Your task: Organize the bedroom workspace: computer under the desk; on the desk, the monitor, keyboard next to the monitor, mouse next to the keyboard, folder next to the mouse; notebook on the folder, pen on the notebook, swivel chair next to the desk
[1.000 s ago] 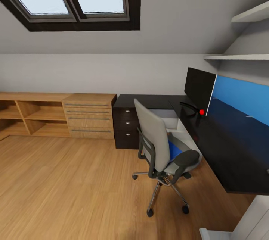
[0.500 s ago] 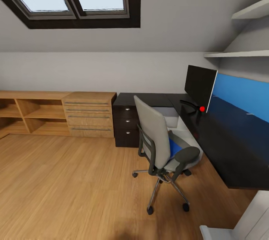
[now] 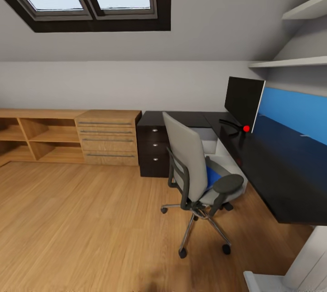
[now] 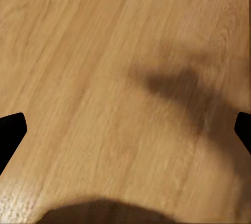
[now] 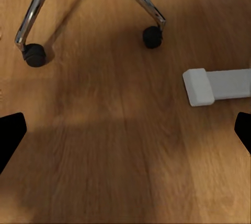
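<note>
The grey swivel chair (image 3: 188,165) stands on the plank floor in front of the black-topped desk (image 3: 272,178), turned partly away from me. On its seat lies the blue folder (image 3: 210,177), mostly hidden by the backrest. The black monitor (image 3: 243,101) stands on the desk near the corner. A light grey box, the computer (image 3: 210,141), sits under the desk behind the chair. Keyboard, mouse, notebook and pen are out of view. My left gripper (image 4: 125,135) hangs open over bare floor. My right gripper (image 5: 125,135) is open above the floor near the chair's castors (image 5: 34,55).
A dark three-drawer unit (image 3: 153,151) closes the desk's left end, and a low light-wood cabinet (image 3: 68,137) runs along the wall. A white desk leg foot (image 5: 215,86) lies on the floor by the right gripper. Shelves (image 3: 290,61) and a blue wall panel (image 3: 295,110) hang above the desk.
The whole picture has shifted slightly upward, so the camera has moved. The chair, desk and monitor stand as before.
</note>
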Robot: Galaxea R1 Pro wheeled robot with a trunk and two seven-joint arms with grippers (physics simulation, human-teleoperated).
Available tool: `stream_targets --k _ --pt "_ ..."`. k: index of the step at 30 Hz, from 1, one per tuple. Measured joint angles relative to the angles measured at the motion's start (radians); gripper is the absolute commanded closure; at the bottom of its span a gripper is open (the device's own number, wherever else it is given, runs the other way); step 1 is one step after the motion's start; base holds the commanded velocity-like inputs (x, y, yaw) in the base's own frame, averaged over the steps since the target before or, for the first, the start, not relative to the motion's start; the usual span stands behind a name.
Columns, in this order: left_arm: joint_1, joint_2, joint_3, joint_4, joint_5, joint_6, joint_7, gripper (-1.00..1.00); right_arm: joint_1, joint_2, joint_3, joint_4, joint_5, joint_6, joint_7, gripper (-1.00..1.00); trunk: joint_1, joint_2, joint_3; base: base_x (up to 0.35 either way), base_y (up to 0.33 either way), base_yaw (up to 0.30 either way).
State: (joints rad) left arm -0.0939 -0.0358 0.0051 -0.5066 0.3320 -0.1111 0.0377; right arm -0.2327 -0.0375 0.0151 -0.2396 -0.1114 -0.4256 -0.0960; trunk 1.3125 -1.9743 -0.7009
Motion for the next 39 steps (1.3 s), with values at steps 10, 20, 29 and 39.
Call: stream_targets --k 10,20,29,39 --pt "-0.024 -0.018 -0.025 -0.332 -0.071 0.301 0.008 -1.00 -0.215 -0.015 -0.010 -0.088 -0.047 0.165 -0.065 -1.00 0.038 -0.070 -0.031 0.000 0.000 0.000" --pt "-0.220 -0.022 -0.027 -0.391 -0.087 0.404 0.004 -1.00 -0.417 -0.092 -0.017 0.005 -0.068 0.184 -0.070 -1.00 0.077 -0.140 -0.062 0.000 0.000 0.000" --pt "-0.250 -0.054 -0.025 -0.457 -0.086 0.445 0.001 -1.00 -0.465 -0.115 -0.018 0.024 -0.092 0.182 -0.070 -1.00 0.111 -0.203 -0.091 0.000 0.000 0.000" --pt "-0.252 -0.049 -0.027 -0.441 -0.086 0.446 -0.013 -1.00 -0.468 -0.128 -0.025 0.028 -0.120 0.181 -0.070 -1.00 0.150 -0.273 -0.122 0.000 0.000 0.000"
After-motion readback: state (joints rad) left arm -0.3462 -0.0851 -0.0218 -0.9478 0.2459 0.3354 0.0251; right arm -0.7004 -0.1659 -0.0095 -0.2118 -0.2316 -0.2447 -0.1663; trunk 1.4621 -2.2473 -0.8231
